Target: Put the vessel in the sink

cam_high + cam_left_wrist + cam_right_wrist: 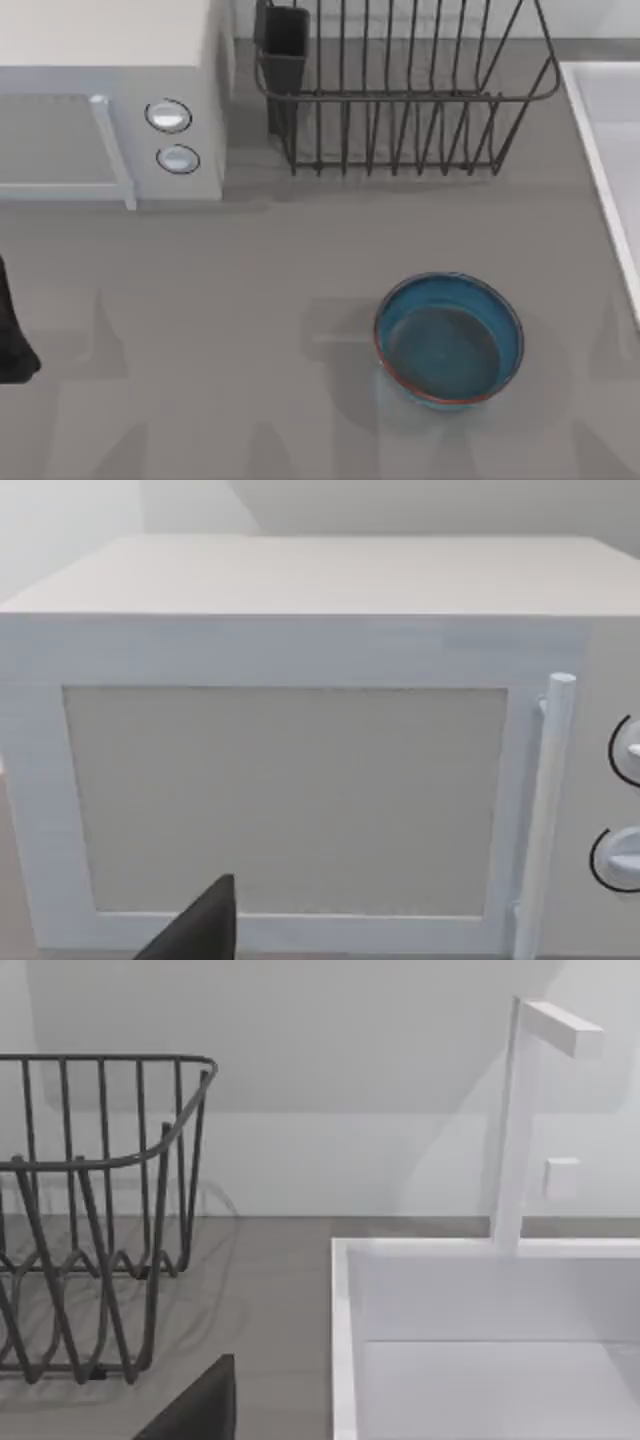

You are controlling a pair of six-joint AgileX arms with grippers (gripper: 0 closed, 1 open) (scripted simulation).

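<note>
We find the vessel (449, 340) ungrasped, left of the sink (600, 130); gripper states indeterminate. Next: reach and grasp it.

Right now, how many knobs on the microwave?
2, both on the microwave's front panel right of its door handle: upper knob, lower knob just beneath.

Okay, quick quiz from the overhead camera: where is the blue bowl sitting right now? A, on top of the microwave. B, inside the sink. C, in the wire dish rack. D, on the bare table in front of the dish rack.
D: the top view shows the blue bowl resting upright on the grey table, nearer the camera than the dish rack and apart from the sink at the right edge.
</note>
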